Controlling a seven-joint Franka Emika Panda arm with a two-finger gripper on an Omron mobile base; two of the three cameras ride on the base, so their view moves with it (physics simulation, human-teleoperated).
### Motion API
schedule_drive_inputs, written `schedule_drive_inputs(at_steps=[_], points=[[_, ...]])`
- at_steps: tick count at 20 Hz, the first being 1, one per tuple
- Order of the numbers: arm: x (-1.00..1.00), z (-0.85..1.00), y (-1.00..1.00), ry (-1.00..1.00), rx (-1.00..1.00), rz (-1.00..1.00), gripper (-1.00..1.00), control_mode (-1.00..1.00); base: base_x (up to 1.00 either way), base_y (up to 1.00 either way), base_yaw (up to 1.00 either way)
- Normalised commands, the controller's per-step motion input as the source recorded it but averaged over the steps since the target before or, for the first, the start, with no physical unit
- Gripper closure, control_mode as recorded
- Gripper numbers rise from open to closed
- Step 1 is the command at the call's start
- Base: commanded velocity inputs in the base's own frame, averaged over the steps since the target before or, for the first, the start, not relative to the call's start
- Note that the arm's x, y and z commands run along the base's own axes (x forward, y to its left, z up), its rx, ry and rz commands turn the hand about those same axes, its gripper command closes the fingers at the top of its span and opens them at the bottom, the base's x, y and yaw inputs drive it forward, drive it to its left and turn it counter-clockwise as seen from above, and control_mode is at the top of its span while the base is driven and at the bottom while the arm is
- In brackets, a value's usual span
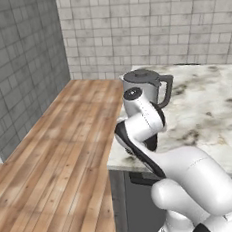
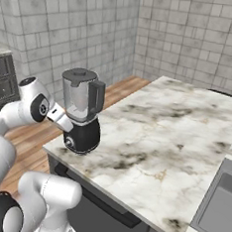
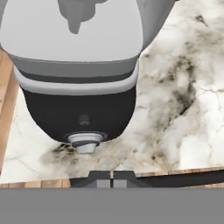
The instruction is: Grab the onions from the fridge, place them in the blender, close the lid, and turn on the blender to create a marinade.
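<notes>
Marble countertop (image 2: 175, 138) under grey tiled walls; the blender (image 2: 81, 116) is seen at centre left of the right base view, at the counter's corner, lid (image 2: 79, 75) seated on the jar. In the lower centre of the hand view the gripper (image 3: 111, 177) is clenched on nothing, fingertips pressed together. The blender's silver-rimmed knob (image 3: 86, 141) lies straight ahead, just above the tips, facing them, apart.
</notes>
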Motion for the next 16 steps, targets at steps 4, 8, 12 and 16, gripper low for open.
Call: schedule_drive_inputs(at_steps=[4, 8, 12, 16], points=[[0.12, -0.3, 0.0, 0.01, 0.0, 0.0, 1.0, -1.0, 0.0, 0.0, 0.0], [0.17, -0.28, 0.0, 0.0, 0.0, 0.0, 1.0, -1.0, 0.0, 0.0, 0.0], [0.23, -0.18, 0.0, 0.0, 0.0, 0.0, 1.0, -1.0, 0.0, 0.0, 0.0], [0.18, -0.12, 0.0, 0.0, 0.0, 0.0, 1.0, -1.0, 0.0, 0.0, 0.0]])
